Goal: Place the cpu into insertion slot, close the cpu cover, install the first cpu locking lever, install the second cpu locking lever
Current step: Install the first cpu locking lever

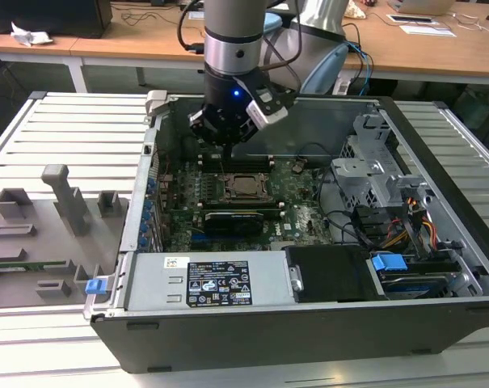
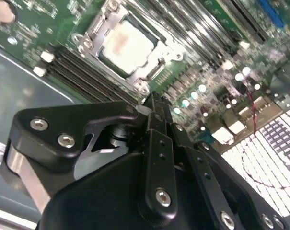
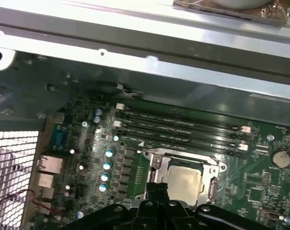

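in the exterior view the arm [image 1: 232, 48] stands in the upper middle of the frame, over an open computer case [image 1: 228, 339] that lies on a slatted worktop [image 1: 74, 129]. the hand [image 1: 225, 142] hangs inside the case above the green circuit board [image 1: 305, 218]. it sits just above the insertion slot [image 2: 153, 72] in the frame. the cpu [image 1: 246, 185] lies flat in that slot near the frame's centre. in both wrist views its pale face shows through the opening of the cpu cover [image 2: 102, 26], which lies down around it. the long memory slots [image 3: 178, 127] run beside the socket. the hand's fingers are pressed together with nothing between them, their tips near the socket's edge. i cannot tell whether they touch the board.
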Tool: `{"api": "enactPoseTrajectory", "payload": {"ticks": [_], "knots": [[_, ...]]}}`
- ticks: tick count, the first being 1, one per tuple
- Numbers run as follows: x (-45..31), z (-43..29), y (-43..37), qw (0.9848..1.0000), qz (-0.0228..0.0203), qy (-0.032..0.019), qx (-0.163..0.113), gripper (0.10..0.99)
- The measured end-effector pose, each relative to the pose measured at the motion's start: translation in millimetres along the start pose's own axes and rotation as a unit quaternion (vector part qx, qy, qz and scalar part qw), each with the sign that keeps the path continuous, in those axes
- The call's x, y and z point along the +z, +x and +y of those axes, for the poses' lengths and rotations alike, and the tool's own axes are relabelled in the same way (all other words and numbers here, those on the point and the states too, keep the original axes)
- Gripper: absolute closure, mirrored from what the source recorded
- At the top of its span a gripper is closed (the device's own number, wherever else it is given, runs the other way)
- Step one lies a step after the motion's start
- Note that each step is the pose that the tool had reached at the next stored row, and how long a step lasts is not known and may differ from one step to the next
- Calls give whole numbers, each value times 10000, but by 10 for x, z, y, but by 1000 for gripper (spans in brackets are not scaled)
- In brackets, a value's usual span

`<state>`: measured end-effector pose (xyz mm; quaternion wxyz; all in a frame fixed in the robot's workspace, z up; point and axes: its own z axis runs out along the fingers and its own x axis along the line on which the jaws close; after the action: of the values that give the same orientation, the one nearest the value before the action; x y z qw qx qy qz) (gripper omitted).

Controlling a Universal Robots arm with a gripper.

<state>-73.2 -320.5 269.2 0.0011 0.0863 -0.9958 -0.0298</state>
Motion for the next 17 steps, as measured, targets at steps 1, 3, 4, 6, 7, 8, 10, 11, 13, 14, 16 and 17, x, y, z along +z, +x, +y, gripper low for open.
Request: {"api": "enactPoseTrajectory", "payload": {"ticks": [1,3,4,6,7,8,10,11,13,14,16,17], "knots": [[5,13,52,10000,-7,1,2,980],[16,24,78,10000,-10,-1,38,980],[28,34,98,10000,-14,-7,82,980],[44,43,144,10000,-19,-25,90,980],[46,44,153,10000,-21,-24,89,980],[48,46,162,10000,-22,-25,89,980],[52,48,180,10000,-23,-29,89,980],[53,50,194,10000,-23,-31,89,980],[57,57,230,10000,-26,-37,89,980],[59,58,241,9999,-27,-39,89,980],[65,64,269,9999,-27,-40,89,980],[67,66,279,9999,-27,-40,89,980]]}}
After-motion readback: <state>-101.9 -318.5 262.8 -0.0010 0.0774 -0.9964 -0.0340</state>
